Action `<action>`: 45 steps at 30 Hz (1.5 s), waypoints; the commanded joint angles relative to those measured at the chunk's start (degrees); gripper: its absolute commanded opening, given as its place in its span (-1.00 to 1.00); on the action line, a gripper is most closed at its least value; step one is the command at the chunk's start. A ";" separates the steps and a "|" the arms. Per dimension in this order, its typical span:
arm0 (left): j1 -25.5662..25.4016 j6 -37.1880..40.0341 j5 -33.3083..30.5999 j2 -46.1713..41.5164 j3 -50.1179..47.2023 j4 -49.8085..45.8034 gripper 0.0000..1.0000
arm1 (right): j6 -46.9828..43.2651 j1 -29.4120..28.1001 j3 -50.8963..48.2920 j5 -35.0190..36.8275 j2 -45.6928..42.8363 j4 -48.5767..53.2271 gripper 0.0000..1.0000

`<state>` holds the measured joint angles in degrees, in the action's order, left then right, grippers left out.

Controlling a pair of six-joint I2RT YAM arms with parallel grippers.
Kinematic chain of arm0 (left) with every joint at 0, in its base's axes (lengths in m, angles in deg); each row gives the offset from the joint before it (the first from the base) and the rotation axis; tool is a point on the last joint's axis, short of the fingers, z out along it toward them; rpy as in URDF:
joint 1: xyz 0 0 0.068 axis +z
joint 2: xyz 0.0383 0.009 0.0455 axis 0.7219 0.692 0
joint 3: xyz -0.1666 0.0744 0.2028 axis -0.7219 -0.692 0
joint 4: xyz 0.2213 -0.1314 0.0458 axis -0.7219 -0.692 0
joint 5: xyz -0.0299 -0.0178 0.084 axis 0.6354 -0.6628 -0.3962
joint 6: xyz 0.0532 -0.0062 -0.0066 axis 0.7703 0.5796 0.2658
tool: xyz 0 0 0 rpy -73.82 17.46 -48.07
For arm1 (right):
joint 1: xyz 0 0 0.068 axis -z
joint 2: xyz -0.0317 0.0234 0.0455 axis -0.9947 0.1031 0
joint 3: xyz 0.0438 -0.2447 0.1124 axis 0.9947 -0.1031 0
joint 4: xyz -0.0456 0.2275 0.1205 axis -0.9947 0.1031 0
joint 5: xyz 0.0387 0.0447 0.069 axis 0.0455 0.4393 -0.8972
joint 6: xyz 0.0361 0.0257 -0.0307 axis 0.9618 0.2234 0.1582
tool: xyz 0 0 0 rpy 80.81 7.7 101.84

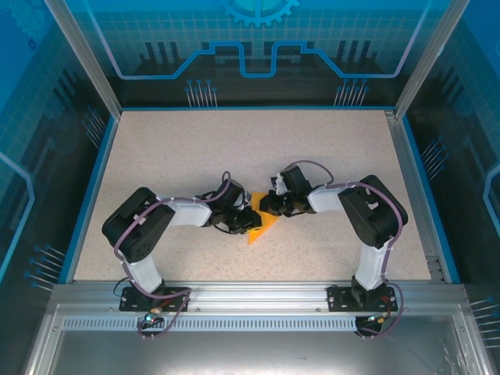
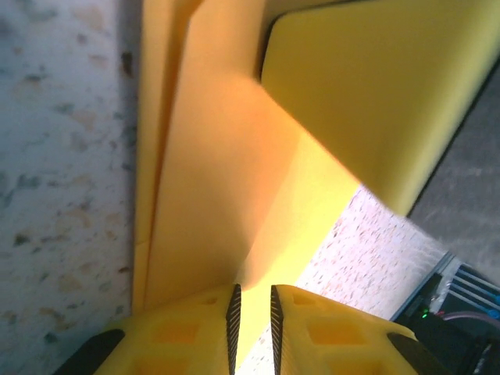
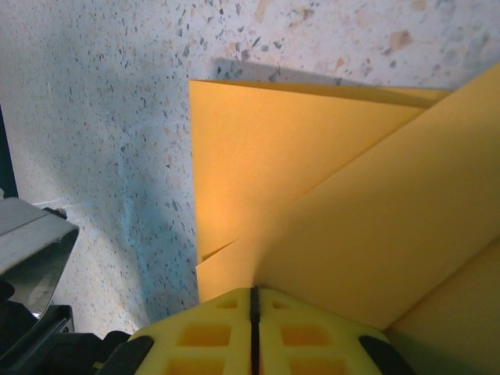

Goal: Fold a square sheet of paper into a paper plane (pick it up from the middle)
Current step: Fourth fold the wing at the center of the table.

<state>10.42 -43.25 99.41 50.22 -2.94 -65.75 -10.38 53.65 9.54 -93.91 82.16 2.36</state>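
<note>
The orange-yellow sheet of paper (image 1: 264, 228) lies folded into a small angular shape at the middle of the speckled table. Both grippers meet over it. My left gripper (image 1: 241, 224) is at its left side. In the left wrist view the jaws (image 2: 252, 291) stand a narrow gap apart, and a raised fold of the paper (image 2: 226, 172) runs up from that gap. My right gripper (image 1: 271, 208) is at the paper's upper right. In the right wrist view its jaws (image 3: 253, 291) are pressed together on a lifted flap of the paper (image 3: 258, 148). One yellow right finger (image 2: 375, 86) shows in the left wrist view.
The table (image 1: 195, 156) has a blue raised rim (image 1: 87, 195) along its sides and back. An aluminium rail (image 1: 258, 293) with both arm bases runs along the near edge. Transparent blue walls enclose the cell.
</note>
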 commanded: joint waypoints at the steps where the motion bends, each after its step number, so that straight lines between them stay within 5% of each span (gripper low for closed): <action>1: -0.33 4.34 -0.97 -1.28 -3.39 -10.81 -0.57 | -0.39 0.26 -1.73 5.59 3.42 5.00 -0.81; 6: -0.33 5.62 0.69 -4.89 -2.14 -11.01 -0.53 | -0.42 0.18 -1.79 5.66 3.32 5.19 -0.81; 15: -1.43 2.07 -5.69 -12.89 -0.86 -7.56 -0.46 | -0.30 0.07 -1.62 5.66 3.19 5.40 -0.81; 20: -2.94 1.81 0.23 -8.99 0.40 -6.26 -0.52 | -0.40 0.02 -1.27 5.75 3.41 5.82 -0.81; 31: -2.96 0.16 -0.72 -2.03 -5.82 -3.96 -0.56 | -0.67 -0.08 -1.65 6.07 3.03 6.36 -0.81; 45: -3.58 9.75 0.23 -7.17 -7.25 -19.71 -0.63 | -0.78 -0.19 -1.69 6.52 3.42 6.88 -0.81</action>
<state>7.77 -37.94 98.49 42.81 -9.65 -70.49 -10.38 53.62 9.58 -93.72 82.16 2.55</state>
